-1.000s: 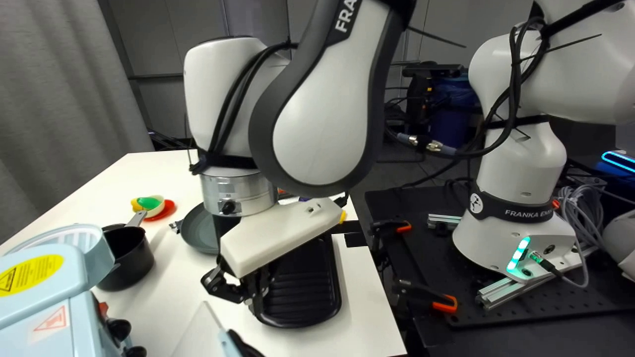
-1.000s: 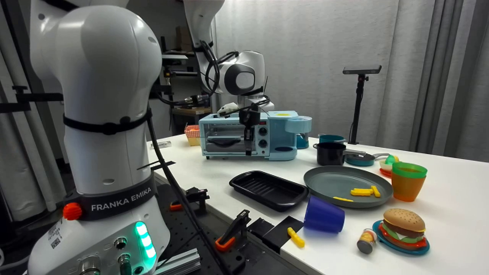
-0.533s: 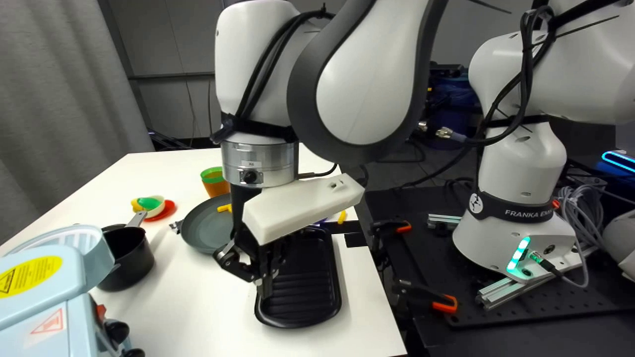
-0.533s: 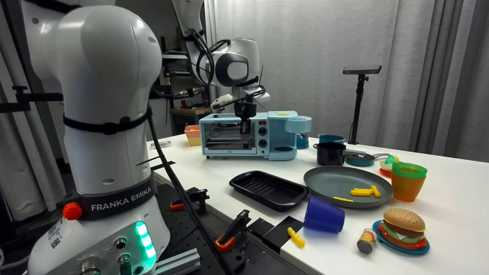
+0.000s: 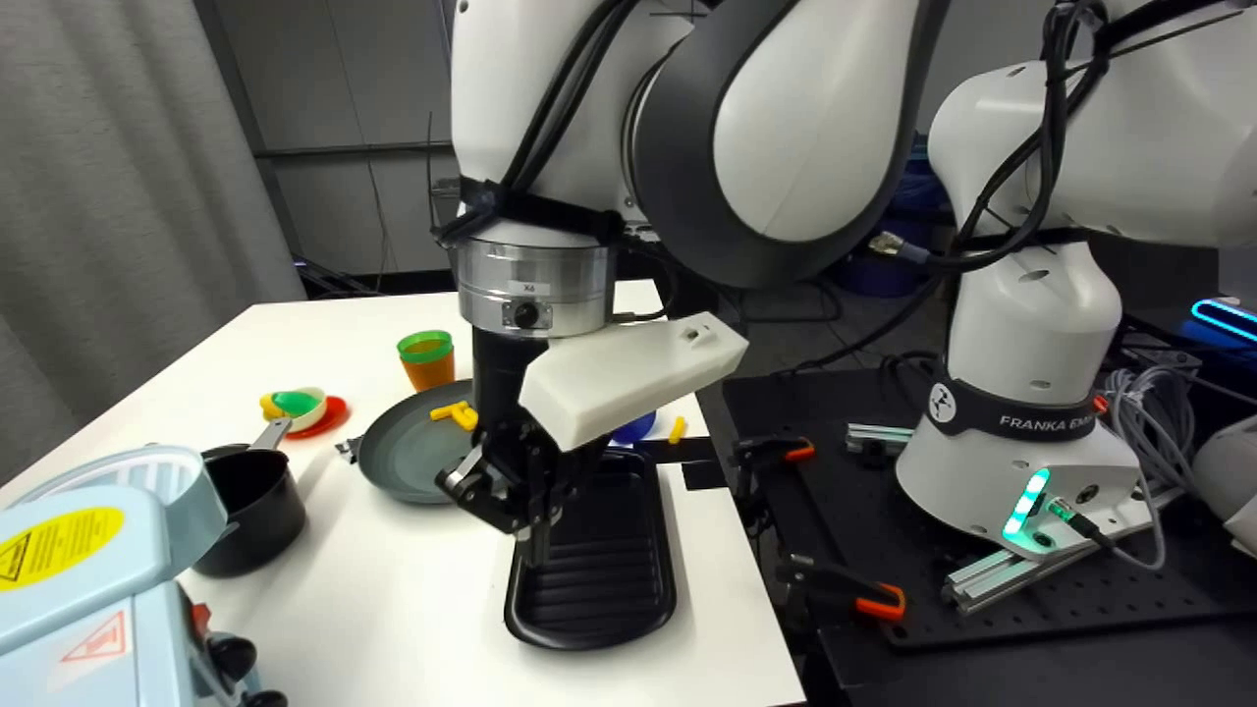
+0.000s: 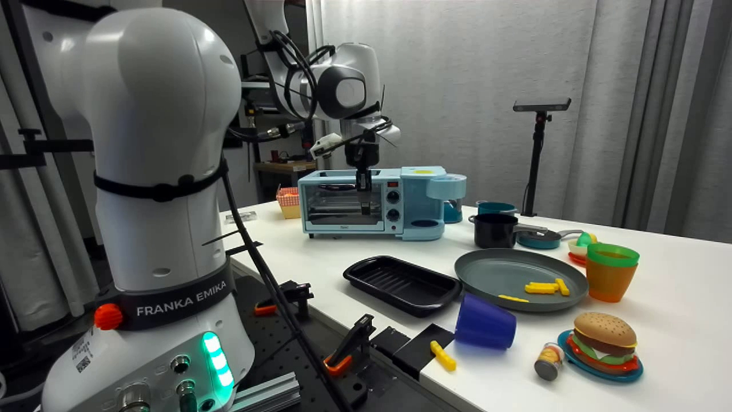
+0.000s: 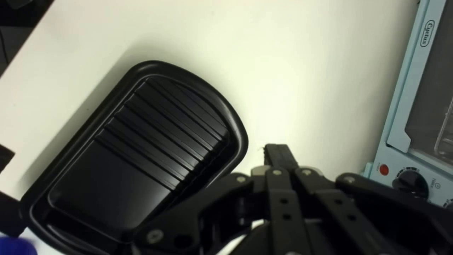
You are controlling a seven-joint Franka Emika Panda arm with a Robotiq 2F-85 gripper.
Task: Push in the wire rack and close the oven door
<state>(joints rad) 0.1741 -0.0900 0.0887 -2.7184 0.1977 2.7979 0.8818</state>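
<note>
Hanging empty, pinched tight, the hand point(image 7: 278, 149) is clear of the closed oven door point(image 6: 336, 206), mid-frame; wire rack point(image 7: 443, 128) inside, closing looks finished, with only retreat left.

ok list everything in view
table: one, white, centre
oven: one, blue, table
door: one, blue, oven front
rack: one, silver, inside oven
tray: one, black, table
plate: one, grey, beside tray
fries: at least four, yellow, plate and table
cup: one, blue, beside tray
nested cups: two, green and orange, beside plate
burger: one, brown bun, blue dish
can: one, partly orange, beside burger
pots: two, black and teal, near oven
pan: one, teal, near pots
bowl: one, cream, near pan
basket: one, red and yellow, beside oven
clamps: two, black and orange, table edge
stand: one, black, behind table
curtains: several, grey, background
arm: one, white, beside table
gripper: one, black, near oven
</note>
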